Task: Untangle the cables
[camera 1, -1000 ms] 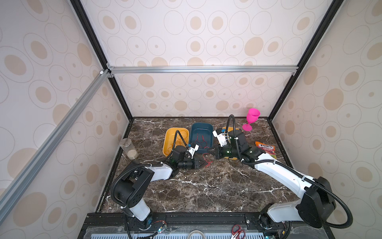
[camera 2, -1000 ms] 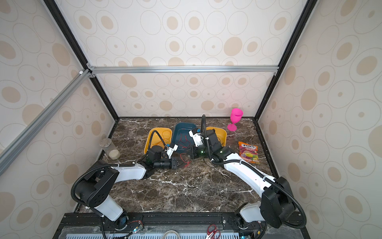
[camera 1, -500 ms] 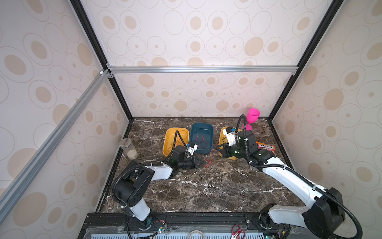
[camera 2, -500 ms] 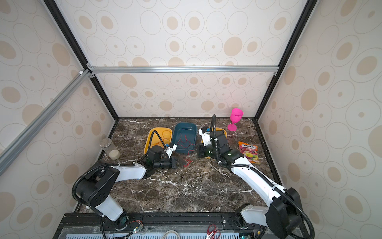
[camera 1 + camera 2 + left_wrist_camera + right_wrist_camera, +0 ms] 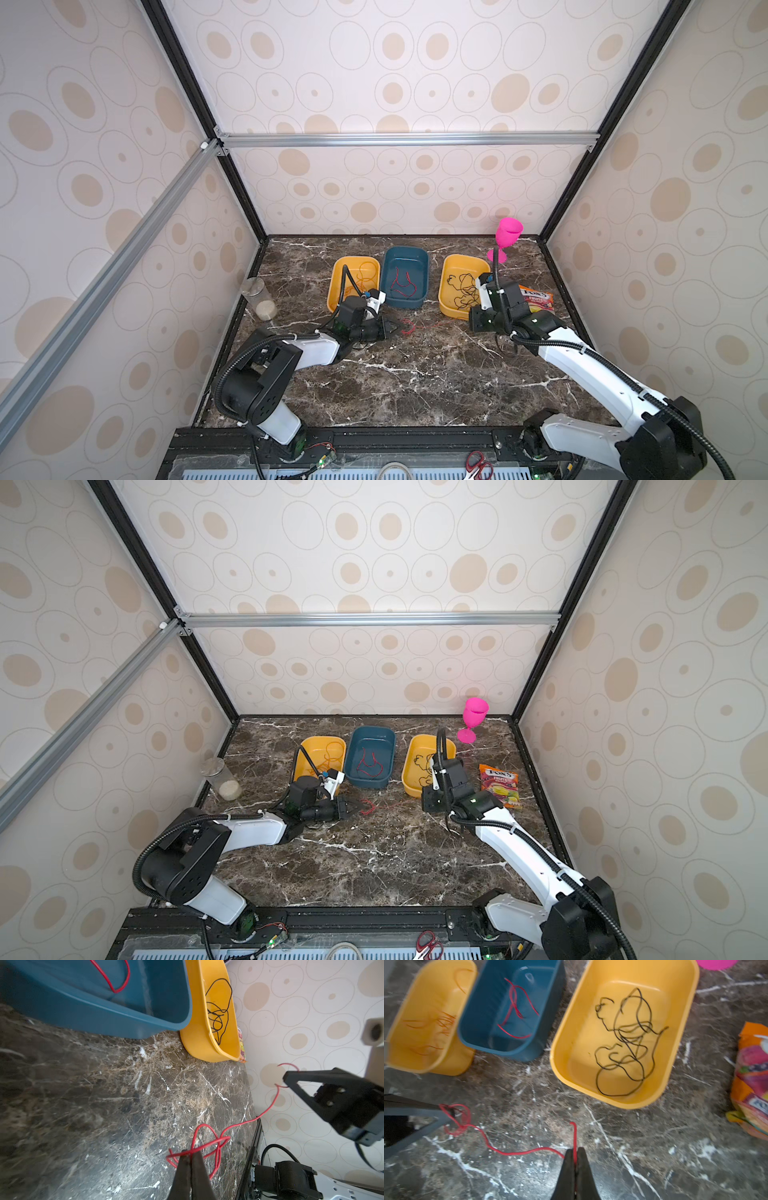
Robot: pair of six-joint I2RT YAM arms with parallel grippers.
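**Trays, 3.** Two yellow, one blue, side by side, all beyond the two grippers.
- Yellow tray (image 5: 425, 1001), beyond the left gripper: orange cables (image 5: 444, 1022) in loose curls; the number cannot be told.
- Blue tray (image 5: 477, 1012), in the middle: red cable (image 5: 513, 1001) in loops; one strand or two cannot be told.
- Yellow tray (image 5: 581, 1043), just beyond the right gripper: black cables (image 5: 629, 1047) in a loose heap of loops; the number cannot be told.

**Loose red cable (image 5: 519, 1153), 1.** Hangs above the marble table (image 5: 654, 1157) and spans the gap between the two grippers in a wavy line.

**Grippers, 2.**
- Left gripper (image 5: 190, 1154): jaws pressed together on the knotted, looped end of the loose red cable, low over the table.
- Right gripper (image 5: 576, 1152): jaws closed on the other end, with a short tail sticking out past the tips.

**Other items, 1 each.**
- Pink goblet (image 5: 508, 235), upright, well beyond the right gripper.
- Candy bag (image 5: 500, 785), flat on the table near the right gripper, on its outer side.
- Clear jar (image 5: 259, 297), upright, well apart from the left gripper on its outer side.
- Red-handled scissors (image 5: 428, 945), behind both grippers, by the arm bases.
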